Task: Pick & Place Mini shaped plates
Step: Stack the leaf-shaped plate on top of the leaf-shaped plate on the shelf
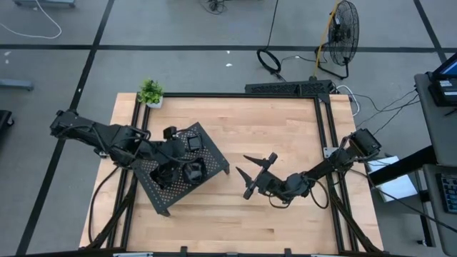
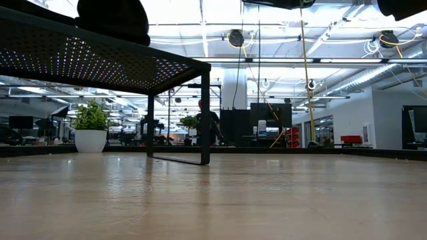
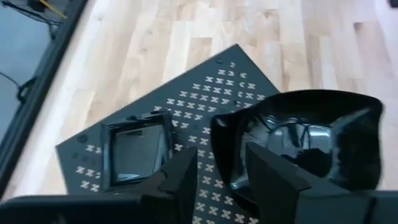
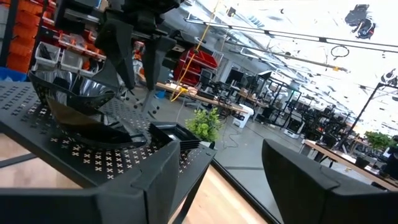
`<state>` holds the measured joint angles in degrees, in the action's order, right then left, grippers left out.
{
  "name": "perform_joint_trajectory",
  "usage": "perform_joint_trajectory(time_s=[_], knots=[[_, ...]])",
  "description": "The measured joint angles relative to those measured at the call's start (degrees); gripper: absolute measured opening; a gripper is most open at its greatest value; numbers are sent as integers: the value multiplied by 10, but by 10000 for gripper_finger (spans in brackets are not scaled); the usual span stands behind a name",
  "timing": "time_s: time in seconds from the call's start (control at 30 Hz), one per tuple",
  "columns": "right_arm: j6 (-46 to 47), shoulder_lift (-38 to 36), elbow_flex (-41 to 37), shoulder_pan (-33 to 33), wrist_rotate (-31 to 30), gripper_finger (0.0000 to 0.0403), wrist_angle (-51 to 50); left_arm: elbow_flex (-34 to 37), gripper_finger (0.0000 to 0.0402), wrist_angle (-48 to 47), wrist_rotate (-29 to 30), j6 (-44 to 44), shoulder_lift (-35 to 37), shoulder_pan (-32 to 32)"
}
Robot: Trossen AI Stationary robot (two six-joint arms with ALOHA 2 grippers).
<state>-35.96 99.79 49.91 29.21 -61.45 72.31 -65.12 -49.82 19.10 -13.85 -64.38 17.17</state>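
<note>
On the wooden table (image 1: 285, 128) a dark perforated tray (image 1: 211, 153) stands on short legs, turned at an angle, with the left arm reaching over it from the table's left side. The left hand (image 1: 170, 153) hangs just above the tray with its fingers (image 3: 180, 180) a little apart, and in the left wrist view the rim of a large glossy black plate (image 3: 311, 143) stands in the gap between them; whether they press on it cannot be told. That plate is deep and rounded and rests on the tray's cross-patterned surface. Beside it on the tray, clear of it, lies a smaller square plate (image 3: 135, 149) with a shiny flat floor. The right hand (image 1: 255, 173) waits high over the bare table near the tray's right corner, its two fingers spread wide and holding nothing, pointed toward the tray. A small potted plant (image 1: 151, 92) stands at the table's far left corner. In the low view a person (image 2: 207, 123) stands far back in the room.
</note>
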Motion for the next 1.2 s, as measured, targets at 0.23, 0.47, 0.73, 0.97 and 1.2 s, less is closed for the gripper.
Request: perform_joint_trajectory(time_s=[0.23, 0.47, 0.73, 0.97, 1.2], knots=[[12, 0, 0, 0, 0, 221, -7, 0, 148, 7, -35, -53, 0, -1], [12, 0, 0, -2, 0, 217, -6, 0, 127, 196, -162, -23, -2, 42], [27, 0, 0, -5, 1, 218, -10, 1, 107, 295, -54, -11, -91, 88], [38, 0, 0, -6, 0, 215, -17, 1, 106, 290, -39, -15, -162, 84], [38, 0, 0, -6, 0, 217, -23, -1, 106, 175, -3, -108, -140, 85]])
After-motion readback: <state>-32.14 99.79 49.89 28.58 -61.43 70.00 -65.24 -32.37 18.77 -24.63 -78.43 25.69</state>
